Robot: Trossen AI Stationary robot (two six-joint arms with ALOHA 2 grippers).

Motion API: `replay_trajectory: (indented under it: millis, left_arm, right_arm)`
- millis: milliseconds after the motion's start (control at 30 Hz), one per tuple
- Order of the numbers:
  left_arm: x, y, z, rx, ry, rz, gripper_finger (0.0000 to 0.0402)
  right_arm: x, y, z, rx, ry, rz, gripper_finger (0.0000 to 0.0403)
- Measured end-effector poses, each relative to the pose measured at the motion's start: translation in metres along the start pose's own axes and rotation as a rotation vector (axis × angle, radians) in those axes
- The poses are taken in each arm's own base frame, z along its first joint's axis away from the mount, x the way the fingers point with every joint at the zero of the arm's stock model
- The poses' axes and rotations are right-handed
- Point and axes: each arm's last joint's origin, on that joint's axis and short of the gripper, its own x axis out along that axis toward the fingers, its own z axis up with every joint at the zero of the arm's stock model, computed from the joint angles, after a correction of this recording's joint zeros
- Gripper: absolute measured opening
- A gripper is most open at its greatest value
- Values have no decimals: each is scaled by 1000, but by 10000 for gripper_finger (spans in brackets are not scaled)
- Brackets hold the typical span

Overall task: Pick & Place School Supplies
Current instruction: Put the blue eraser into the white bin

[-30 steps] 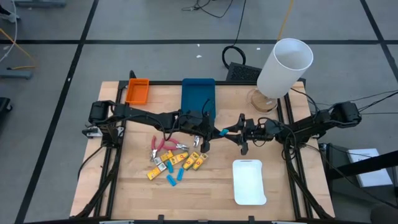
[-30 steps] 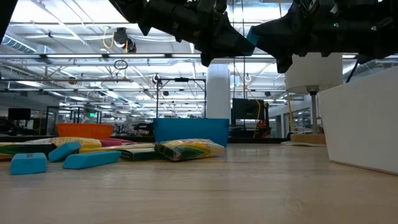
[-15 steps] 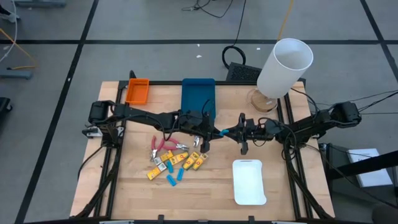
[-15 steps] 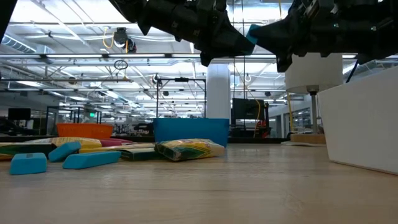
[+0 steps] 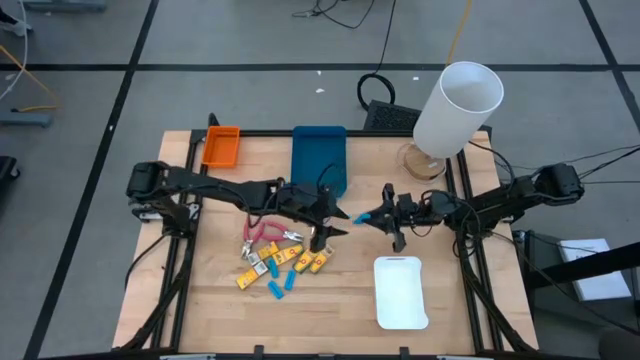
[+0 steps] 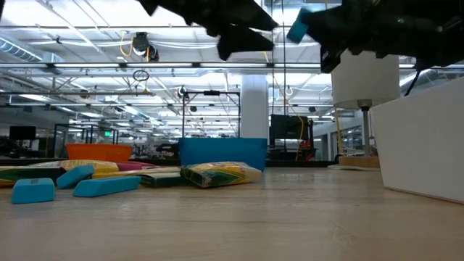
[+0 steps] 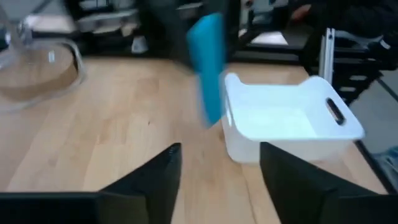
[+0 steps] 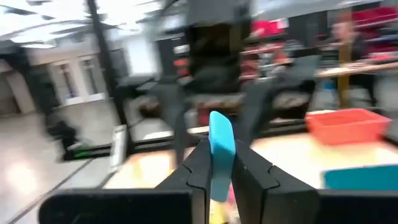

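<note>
One light-blue block (image 5: 358, 216) hangs in the air above the table's middle, with my right gripper (image 5: 376, 216) shut on it. In the right wrist view the block (image 8: 221, 140) sticks out past the two fingers. My left gripper (image 5: 335, 224) stands open just left of the block, touching nothing. The left wrist view shows its fingers (image 7: 158, 180) apart and the block (image 7: 208, 68) ahead of them. The other school supplies (image 5: 275, 262) lie in a pile on the table: red-handled pliers (image 5: 262, 232), yellow pieces (image 5: 300, 260) and blue blocks (image 5: 280, 288). My right gripper pinches one end of the light-blue block (image 8: 221, 173) between its two fingers. The fingers come about level from the table's right side. The block's free end (image 6: 297, 29) juts out toward the left arm, tilted a little down, and the block is clear of the table.
An orange tray (image 5: 221, 146) and a blue tray (image 5: 319, 158) stand at the far edge. A white tray (image 5: 401, 292) sits near right, below the right gripper. A white lamp (image 5: 455, 108) stands at the far right corner.
My left gripper has opened and let go of the light-blue block, then drawn back toward the table's left edge and risen a little. The block has stayed in the air in my right gripper, which has risen a little.
</note>
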Motion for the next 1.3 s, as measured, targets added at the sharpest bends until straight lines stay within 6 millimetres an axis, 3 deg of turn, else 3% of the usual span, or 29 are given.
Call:
replay_trajectory:
  millis: [233, 433, 567, 733, 1300]
  left_arm:
    - [-44, -7, 3, 11, -62, 106, 271]
    - [-69, -7, -29, -33, -203, 177, 275]
    - [-77, -4, -58, -129, -277, 258, 275]
    - [-77, 0, -83, -212, -305, 301, 276]
    - [-77, 0, -85, -266, -322, 298, 276]
  right_arm:
    - [-10, 27, 15, 46, 108, 126, 30]
    - [-13, 67, 36, 8, 478, 25, 30]
    - [-18, 92, 41, 50, 635, 41, 30]
    - [-26, 107, 22, 95, 795, 46, 30]
    - [-18, 112, -39, 147, 1147, -96, 31]
